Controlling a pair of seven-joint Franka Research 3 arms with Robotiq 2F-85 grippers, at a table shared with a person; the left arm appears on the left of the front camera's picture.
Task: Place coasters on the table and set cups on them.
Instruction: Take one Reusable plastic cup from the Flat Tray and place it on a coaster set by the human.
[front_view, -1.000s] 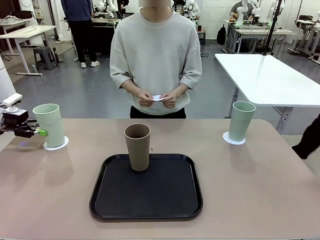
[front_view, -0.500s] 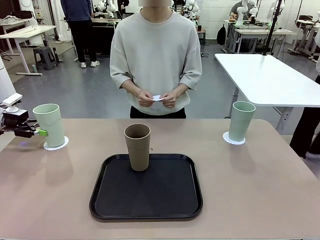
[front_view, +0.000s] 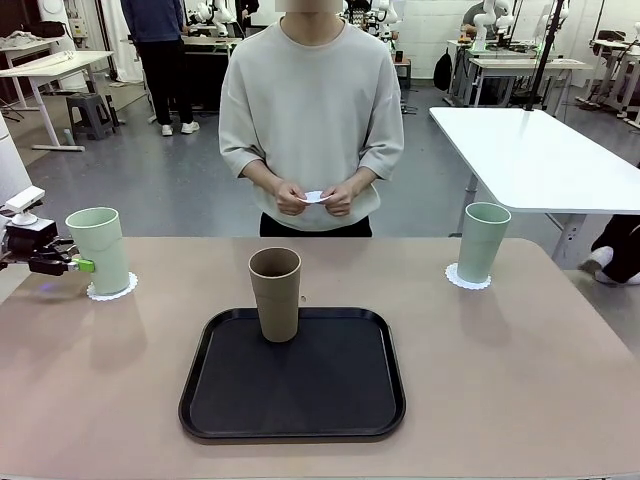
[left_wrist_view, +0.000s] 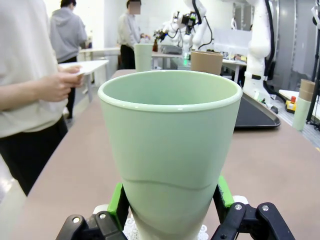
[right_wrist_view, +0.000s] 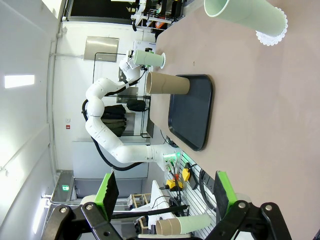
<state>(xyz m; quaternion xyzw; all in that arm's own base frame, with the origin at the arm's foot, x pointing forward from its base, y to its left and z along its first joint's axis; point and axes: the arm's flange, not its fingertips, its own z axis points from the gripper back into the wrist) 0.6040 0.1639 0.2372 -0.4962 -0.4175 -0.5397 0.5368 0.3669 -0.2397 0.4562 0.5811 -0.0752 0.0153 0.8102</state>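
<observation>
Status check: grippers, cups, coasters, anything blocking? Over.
Left gripper shut on left mint cup, seated on its coaster. Right gripper open, empty. Brown cup on tray; last coaster in person's hands. Nothing blocking.

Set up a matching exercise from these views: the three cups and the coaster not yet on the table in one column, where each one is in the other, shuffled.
Things
1. brown cup
2. left mint cup
3. right mint cup
4. last coaster

Places
A. between the person's hands
B. clamped between green pads
C. on the black tray
D. standing free on a doily

Pairs: 1-C, 2-B, 3-D, 4-A
</observation>
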